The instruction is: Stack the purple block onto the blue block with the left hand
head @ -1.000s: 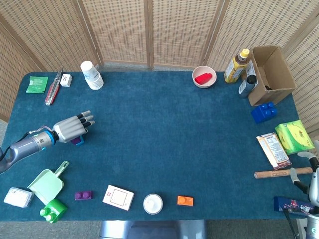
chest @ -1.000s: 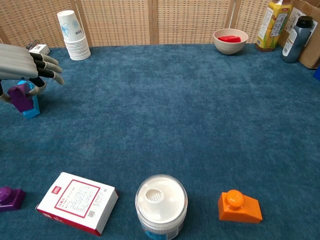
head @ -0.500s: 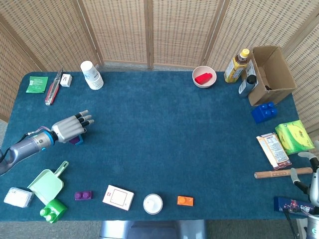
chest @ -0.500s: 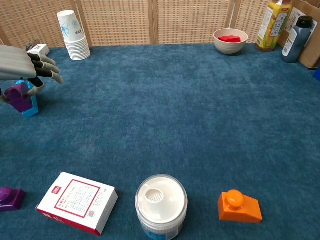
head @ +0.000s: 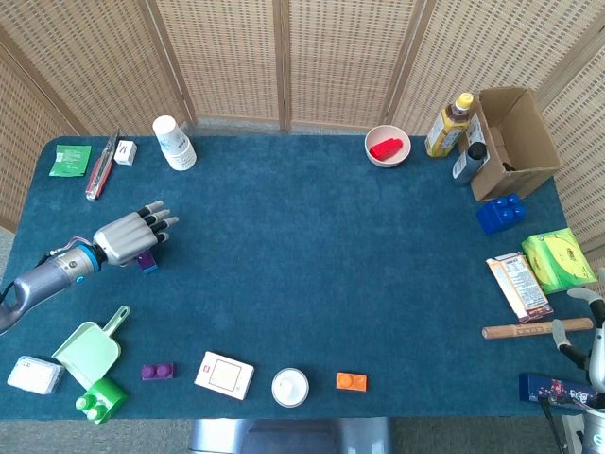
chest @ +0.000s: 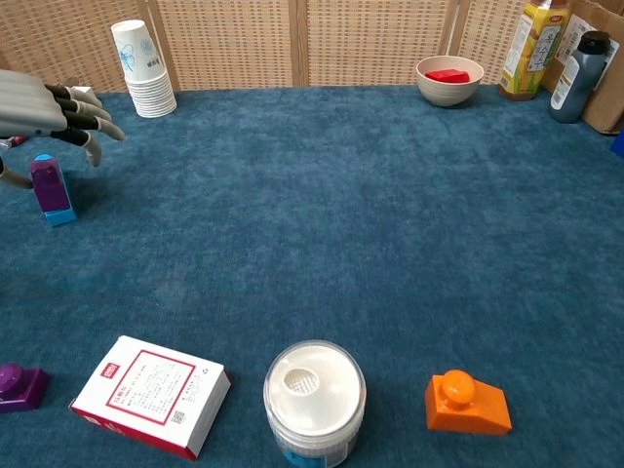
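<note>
The purple block (chest: 47, 182) stands upright on the light blue block (chest: 58, 213) near the table's left edge. In the head view the purple block (head: 146, 259) peeks out just below my left hand (head: 128, 236). My left hand (chest: 49, 105) hovers a little above and behind the stack with its fingers spread, touching nothing. My right hand (head: 588, 331) shows only at the far right edge of the head view, off the table, and its fingers are too cut off to judge.
A stack of paper cups (head: 174, 143) stands behind the left hand. A green scoop (head: 91, 350), green block (head: 101, 399), second purple block (head: 157, 371), card box (chest: 151, 395), white jar (chest: 314, 394) and orange block (chest: 466, 402) line the front.
My left hand has let go of the purple block and lifted up and back. The purple block now stands free on the blue block.
</note>
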You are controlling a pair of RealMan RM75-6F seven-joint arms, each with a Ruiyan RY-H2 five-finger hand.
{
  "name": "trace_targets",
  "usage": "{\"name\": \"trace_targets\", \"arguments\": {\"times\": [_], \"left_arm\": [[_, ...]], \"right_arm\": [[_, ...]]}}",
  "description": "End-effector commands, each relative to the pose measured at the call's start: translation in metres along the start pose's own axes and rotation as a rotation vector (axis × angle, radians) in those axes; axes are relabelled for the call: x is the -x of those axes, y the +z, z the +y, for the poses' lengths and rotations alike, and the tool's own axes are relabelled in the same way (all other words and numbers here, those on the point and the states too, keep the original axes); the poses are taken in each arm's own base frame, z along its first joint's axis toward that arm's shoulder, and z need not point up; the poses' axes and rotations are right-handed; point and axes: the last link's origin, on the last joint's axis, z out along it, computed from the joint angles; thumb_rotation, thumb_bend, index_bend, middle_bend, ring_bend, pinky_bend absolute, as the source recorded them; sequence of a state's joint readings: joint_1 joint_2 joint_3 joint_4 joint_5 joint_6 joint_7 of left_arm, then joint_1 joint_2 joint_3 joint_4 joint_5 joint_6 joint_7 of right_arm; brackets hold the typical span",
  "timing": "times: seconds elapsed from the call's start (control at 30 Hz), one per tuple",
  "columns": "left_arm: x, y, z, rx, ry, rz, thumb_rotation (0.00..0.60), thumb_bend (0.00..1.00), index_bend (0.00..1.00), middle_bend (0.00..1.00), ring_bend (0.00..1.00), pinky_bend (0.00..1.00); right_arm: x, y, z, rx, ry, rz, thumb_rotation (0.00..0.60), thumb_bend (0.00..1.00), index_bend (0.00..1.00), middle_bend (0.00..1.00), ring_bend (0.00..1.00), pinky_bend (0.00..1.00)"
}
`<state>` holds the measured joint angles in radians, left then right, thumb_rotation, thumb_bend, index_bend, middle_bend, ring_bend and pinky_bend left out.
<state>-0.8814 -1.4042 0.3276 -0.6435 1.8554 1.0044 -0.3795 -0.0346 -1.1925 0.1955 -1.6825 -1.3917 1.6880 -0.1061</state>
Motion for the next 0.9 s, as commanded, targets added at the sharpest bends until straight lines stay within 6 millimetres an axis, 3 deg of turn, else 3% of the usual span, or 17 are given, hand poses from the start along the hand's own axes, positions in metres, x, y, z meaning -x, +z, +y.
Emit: {"name": "trace_targets", "arguments": {"times": [0.03, 0.43, 0.73, 0.8, 0.9], "left_arm": [[-0.004, -0.007, -0.003, -0.022, -0.051, 0.026, 0.6, 0.31, 0.23, 0.06, 0.0, 0.0], [-0.008, -0.039, -0.008, -0.144, -0.335, 0.121, 0.6, 0.31, 0.22, 0.06, 0.0, 0.0], [-0.005, -0.05, -0.003, -0.246, -0.577, 0.148, 0.598, 0.3, 0.2, 0.06, 0.0, 0.0], [-0.001, -0.05, 0.0, -0.268, -0.647, 0.142, 0.563, 0.3, 0.18, 0.06, 0.0, 0.0], [0.005, -0.048, 0.006, -0.299, -0.74, 0.122, 0.427, 0.27, 0.15, 0.05, 0.0, 0.0]], "right_arm": [[0.001, 0.0, 0.0, -0.002, 0.004, -0.003, 0.6, 0.28, 0.35, 0.14, 0.0, 0.0], [0.008, 0.004, 0.0, -0.025, 0.024, -0.027, 0.6, 0.28, 0.35, 0.14, 0.0, 0.0], [0.012, 0.006, 0.0, -0.032, 0.033, -0.041, 0.6, 0.28, 0.35, 0.14, 0.0, 0.0], [0.013, 0.006, 0.001, -0.034, 0.034, -0.044, 0.6, 0.28, 0.35, 0.14, 0.0, 0.0], [0.015, 0.006, 0.001, -0.035, 0.038, -0.05, 0.6, 0.28, 0.35, 0.14, 0.0, 0.0]]}}
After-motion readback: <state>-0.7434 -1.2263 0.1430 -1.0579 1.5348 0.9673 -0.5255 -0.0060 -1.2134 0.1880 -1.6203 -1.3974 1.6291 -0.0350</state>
